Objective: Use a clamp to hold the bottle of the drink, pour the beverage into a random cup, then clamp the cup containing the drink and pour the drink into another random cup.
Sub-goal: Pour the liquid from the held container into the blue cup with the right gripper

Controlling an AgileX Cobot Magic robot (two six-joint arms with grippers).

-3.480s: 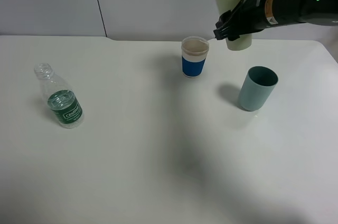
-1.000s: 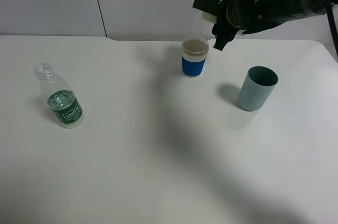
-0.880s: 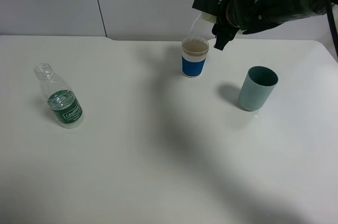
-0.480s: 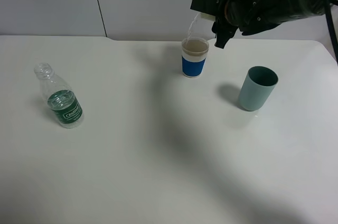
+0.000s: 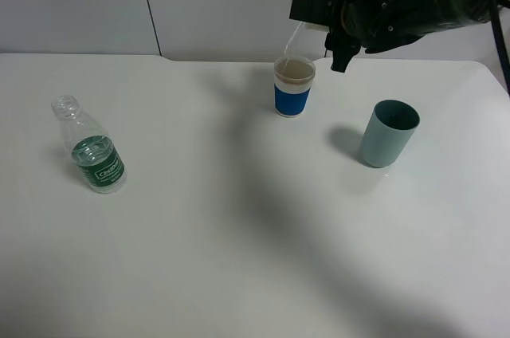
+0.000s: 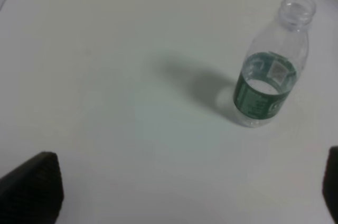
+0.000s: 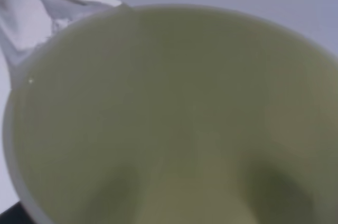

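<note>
Three vessels stand on the white counter [image 5: 239,234] in the exterior high view. The bottle [image 5: 94,151] is upright and uncapped near the left side, with clear liquid low inside it at the height of its green label. The blue-banded paper cup [image 5: 292,91] sits toward the back, around the middle. The teal tumbler [image 5: 388,132] stands to the right of it and nearer the camera, apart from it. The bulky black right arm [image 5: 414,3] reaches in from the upper right, and the right fingers [image 5: 339,49] hang above the paper cup, just to its right. A thin clear stream [image 5: 293,39] falls slantwise from under the arm's tip into the open mouth of the paper cup. The bottle is well apart from both cups and from the arm.

Seen from the left wrist, the bottle [image 6: 269,89] stands alone on the counter, its shadow lying beside it. The left fingers [image 6: 31,187] show only as dark tips at two opposite corners of the picture. They are spread wide, nothing is between them, and they are clear of the bottle.

Seen from the right wrist, the inside of a pale green cup [image 7: 174,129] fills almost the whole picture, tipped over so that clear liquid [image 7: 47,2] runs out over its rim. The right fingers themselves are hidden here, but the cup hangs tilted in the air close to the camera, so they are clamped on it.
</note>
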